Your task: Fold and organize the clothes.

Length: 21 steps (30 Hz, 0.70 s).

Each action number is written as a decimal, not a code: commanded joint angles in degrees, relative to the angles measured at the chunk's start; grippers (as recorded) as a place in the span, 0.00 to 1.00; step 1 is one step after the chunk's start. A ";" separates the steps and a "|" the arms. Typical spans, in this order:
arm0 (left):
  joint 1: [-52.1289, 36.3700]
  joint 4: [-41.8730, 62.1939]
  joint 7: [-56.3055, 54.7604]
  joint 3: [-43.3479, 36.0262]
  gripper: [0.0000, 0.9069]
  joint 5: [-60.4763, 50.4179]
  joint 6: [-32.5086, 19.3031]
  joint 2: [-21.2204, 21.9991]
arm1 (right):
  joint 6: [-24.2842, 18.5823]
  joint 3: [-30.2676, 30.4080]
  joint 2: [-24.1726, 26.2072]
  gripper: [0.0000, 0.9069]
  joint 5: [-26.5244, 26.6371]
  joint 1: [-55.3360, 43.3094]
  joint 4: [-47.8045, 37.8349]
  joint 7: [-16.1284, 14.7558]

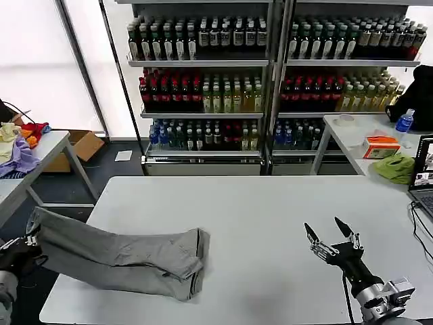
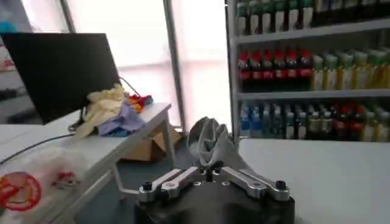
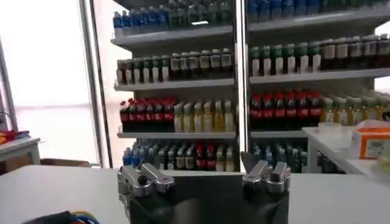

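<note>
Head view: at lower left our left claw (image 1: 27, 240) is clamped on the grey shirt (image 1: 128, 261), dragging it over the desk (image 1: 270, 217) edge (right claw (image 1: 331, 233) apart, idle); next, we judge, spreading flat.

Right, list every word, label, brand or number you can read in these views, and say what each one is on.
None can be read.
Bottles on the shelves: labels too small to read.
Orange box on the side table: print too blurred.
Red round mark on the clear bag: blurred, no letters legible.
Grey shirt, held at one end by the left gripper: no print showing.
Laptop screen: too small to read.
</note>
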State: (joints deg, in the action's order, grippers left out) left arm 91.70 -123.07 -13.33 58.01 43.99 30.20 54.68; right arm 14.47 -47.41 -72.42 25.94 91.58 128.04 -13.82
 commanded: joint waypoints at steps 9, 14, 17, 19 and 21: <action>-9.36 -8.87 -11.64 -35.05 0.02 10.96 2.01 2.73 | -0.06 0.81 -2.87 1.00 -1.95 1.14 1.72 0.01; -12.67 -7.13 -11.34 -37.87 0.01 9.74 1.92 5.49 | -0.28 0.56 -3.29 1.00 -2.33 1.84 1.92 -0.16; -13.23 -7.42 -11.24 -39.86 0.01 9.85 1.93 6.30 | -0.50 0.52 -3.52 1.00 -2.51 2.46 1.79 -0.22; -13.47 -7.43 -11.26 -42.11 0.01 9.75 2.01 6.59 | -0.66 0.59 -3.71 1.00 -2.86 2.70 1.67 -0.26; -14.43 -7.03 -10.88 -43.22 0.01 9.79 2.59 7.03 | -0.54 0.65 -3.78 1.00 -2.84 2.85 1.84 -0.31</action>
State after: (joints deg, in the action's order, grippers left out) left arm 81.90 -130.27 -23.08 27.59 53.64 31.90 58.92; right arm 14.00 -46.87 -75.65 23.55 93.84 129.59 -14.06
